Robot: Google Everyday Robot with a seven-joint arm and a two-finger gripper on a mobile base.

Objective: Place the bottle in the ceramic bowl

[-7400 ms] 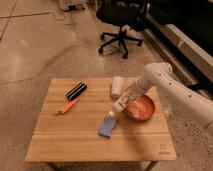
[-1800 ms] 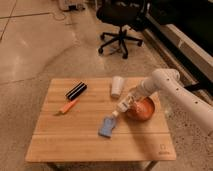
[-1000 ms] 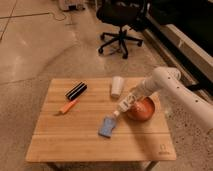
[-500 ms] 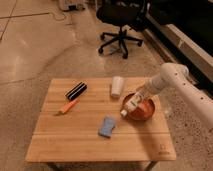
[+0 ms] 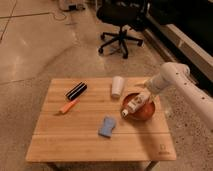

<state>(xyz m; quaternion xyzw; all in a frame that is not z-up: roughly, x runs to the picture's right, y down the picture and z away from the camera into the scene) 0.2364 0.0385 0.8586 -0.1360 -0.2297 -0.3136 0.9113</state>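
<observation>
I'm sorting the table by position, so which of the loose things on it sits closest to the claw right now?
The bottle, lying tilted across the ceramic bowl right at the claw. The white cup, blue sponge, black case and orange carrot all lie farther left.

Hand (image 5: 141, 98) over ceramic bowl (image 5: 146, 113) at worktop (image 5: 75, 137) right, bottle (image 5: 132, 106) tilted across bowl's left rim, cup (image 5: 117, 86) just behind-left.

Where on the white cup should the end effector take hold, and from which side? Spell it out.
Grip the white cup across its side wall, near the middle, descending from above. It lies on its side on the wooden table and looks slightly tapered. Come from its left or front: the red bowl sits close at its right front, where the bottle rests tilted over the rim.
</observation>
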